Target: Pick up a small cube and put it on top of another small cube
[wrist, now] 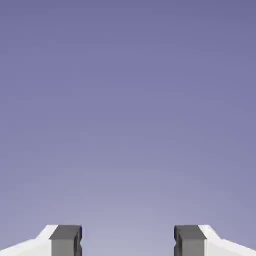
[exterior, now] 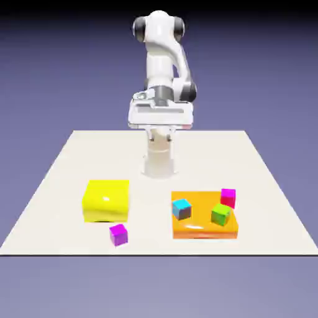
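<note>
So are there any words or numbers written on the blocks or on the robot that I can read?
None: no words, numbers or signs can be read in either view.
The yellow block, orange block, purple cube, pink cube, blue cube and green cube all have plain faces.
The white arm shows no label.
The hand view shows only the open end effector and plain backdrop.

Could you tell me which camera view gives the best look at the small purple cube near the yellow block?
The exterior view: the small purple cube sits in the open on the table just in front of the yellow block. The hand view shows only backdrop and the open fingers.
</note>
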Controlling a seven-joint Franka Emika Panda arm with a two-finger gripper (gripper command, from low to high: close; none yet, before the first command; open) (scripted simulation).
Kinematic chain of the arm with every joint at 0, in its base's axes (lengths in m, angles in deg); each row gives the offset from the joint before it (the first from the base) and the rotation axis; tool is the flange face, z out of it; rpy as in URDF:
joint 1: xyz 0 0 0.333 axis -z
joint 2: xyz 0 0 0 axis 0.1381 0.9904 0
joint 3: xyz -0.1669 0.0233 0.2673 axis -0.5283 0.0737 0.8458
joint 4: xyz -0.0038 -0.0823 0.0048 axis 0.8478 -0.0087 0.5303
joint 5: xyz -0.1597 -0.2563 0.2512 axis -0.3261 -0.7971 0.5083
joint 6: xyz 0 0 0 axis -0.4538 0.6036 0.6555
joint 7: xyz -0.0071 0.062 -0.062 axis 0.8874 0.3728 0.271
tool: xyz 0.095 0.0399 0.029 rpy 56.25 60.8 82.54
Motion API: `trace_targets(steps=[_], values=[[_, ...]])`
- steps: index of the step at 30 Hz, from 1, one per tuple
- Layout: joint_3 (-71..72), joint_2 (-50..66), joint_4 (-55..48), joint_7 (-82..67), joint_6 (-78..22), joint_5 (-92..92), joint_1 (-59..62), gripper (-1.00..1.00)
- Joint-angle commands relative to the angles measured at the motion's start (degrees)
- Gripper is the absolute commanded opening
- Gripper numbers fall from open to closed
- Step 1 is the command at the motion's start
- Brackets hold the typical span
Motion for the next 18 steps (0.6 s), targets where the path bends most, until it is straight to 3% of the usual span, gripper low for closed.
trace_targets(steps=[1, 18], values=[[-0.45, 2.08, -1.52, 0.78, -1.87, 0.89, 0.37, 0.00], [-8.17, 37.38, -27.41, 13.98, -33.67, 15.98, 6.75, 0.00]])
